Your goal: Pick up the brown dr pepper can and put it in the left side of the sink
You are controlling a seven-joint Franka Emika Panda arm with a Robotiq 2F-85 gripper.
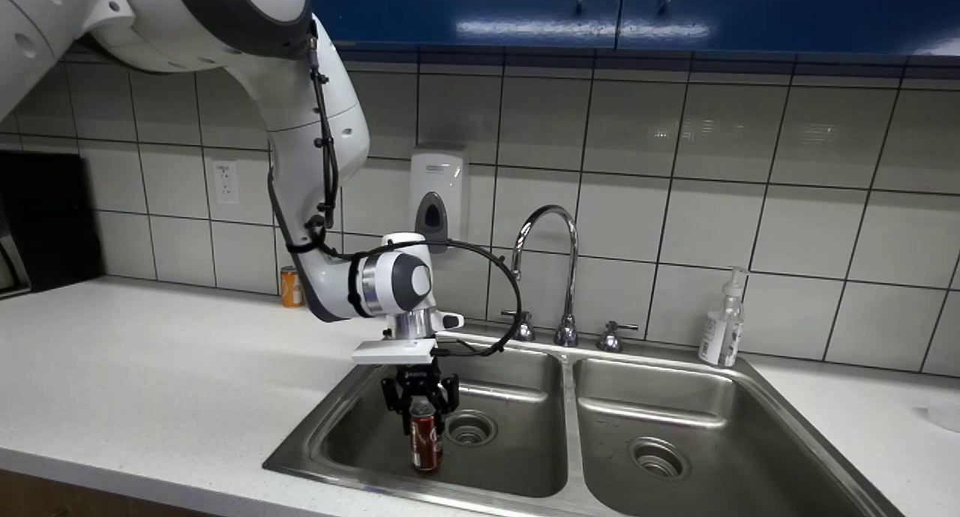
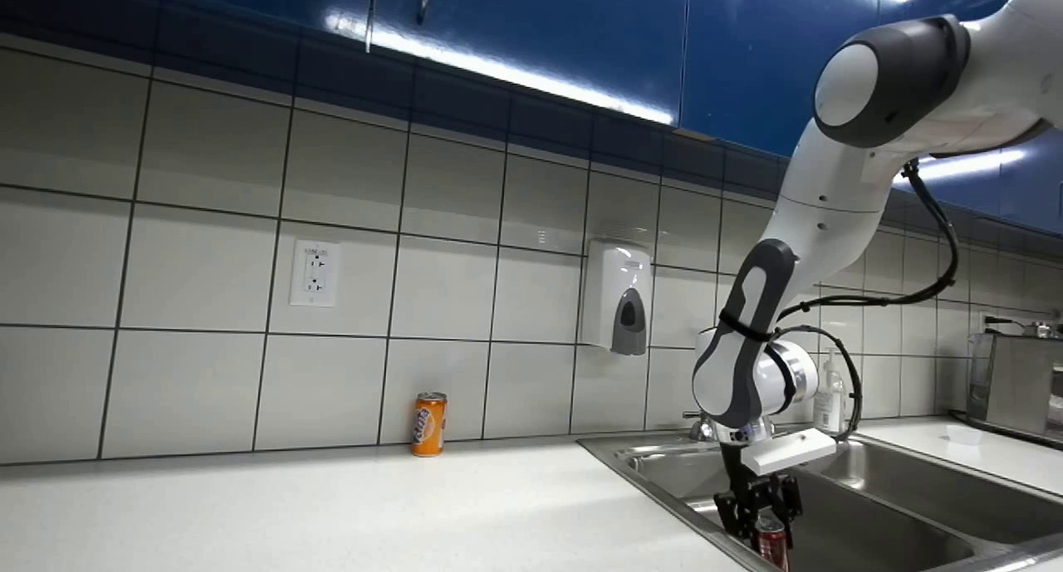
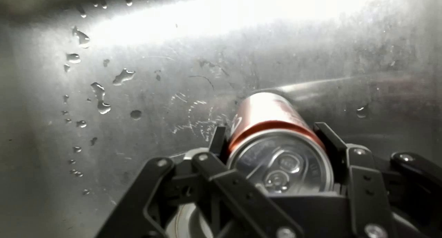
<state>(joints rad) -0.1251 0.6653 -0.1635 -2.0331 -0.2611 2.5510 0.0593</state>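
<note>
The brown dr pepper can [image 1: 426, 446] is upright inside the left side of the sink [image 1: 517, 457], left of the round drain. Whether its base touches the basin floor is hard to tell. In an exterior view, the can [image 2: 771, 545] is partly cut off by the frame's bottom edge. In the wrist view, the can's silvery top faces the camera and its red-brown body [image 3: 266, 110] points away over the wet steel floor. My gripper [image 3: 269, 131] has one finger on each side of the can, apparently touching, so it looks shut on it.
A narrow divider [image 1: 571, 434] separates this basin from the second basin [image 1: 712, 442]. A tall faucet [image 1: 571, 277] stands behind. A pump bottle [image 1: 724, 326] is at the back right corner. An orange can [image 1: 291, 287] stands on the counter [image 1: 165, 359] by the wall.
</note>
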